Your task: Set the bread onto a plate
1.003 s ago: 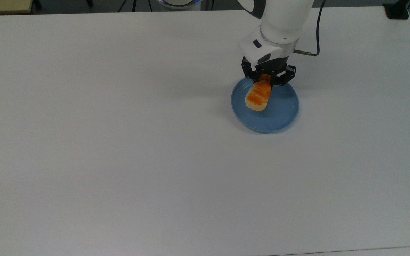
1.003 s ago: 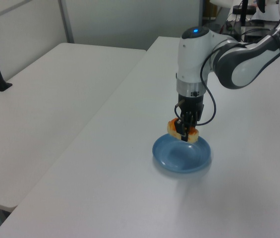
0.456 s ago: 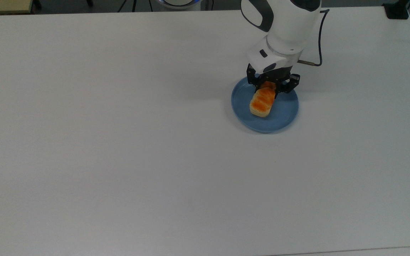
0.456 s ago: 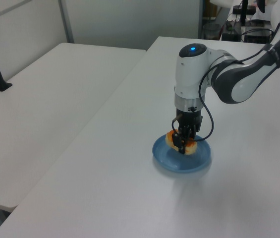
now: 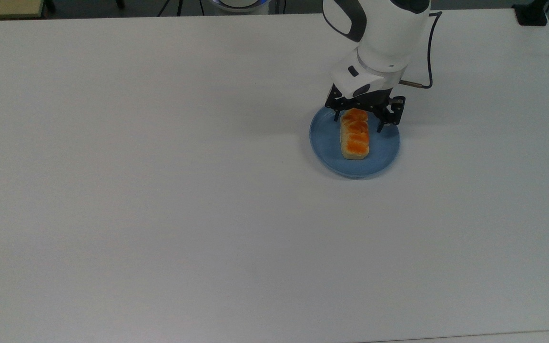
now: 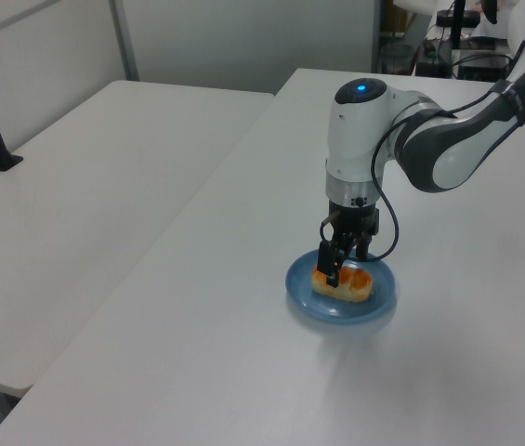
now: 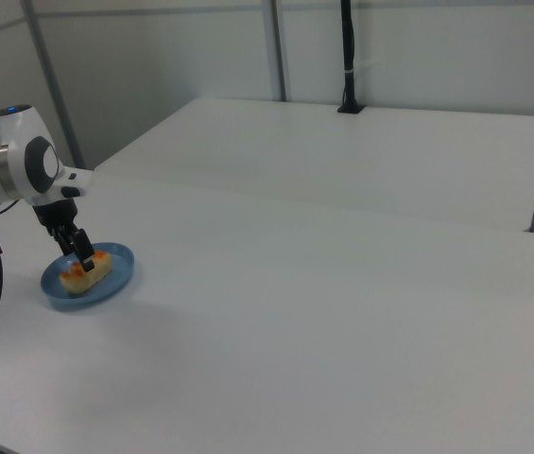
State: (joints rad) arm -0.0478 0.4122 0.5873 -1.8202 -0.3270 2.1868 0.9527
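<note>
The bread (image 5: 355, 136), an oblong loaf with a glossy orange-brown top, lies flat on the round blue plate (image 5: 381, 157). In the left view the bread (image 6: 346, 283) rests on the plate (image 6: 383, 302) too, and in the right view the bread (image 7: 87, 272) sits on the plate (image 7: 120, 279). My gripper (image 5: 360, 122) stands open over the loaf's far end, one finger on each side, not clamping it. The gripper (image 6: 344, 265) hangs just above the plate in the left view, and the gripper (image 7: 76, 249) stands over the loaf in the right view.
The white table (image 5: 160, 190) spreads wide around the plate. A black cable (image 5: 428, 52) runs from the arm's wrist. A second white table (image 6: 85, 186) stands beside it, with a black post (image 7: 347, 57) at its far edge.
The fingers have spread and let go of the bread. The loaf, held tilted above the plate a second ago, has dropped flat onto it and turned lengthwise.
</note>
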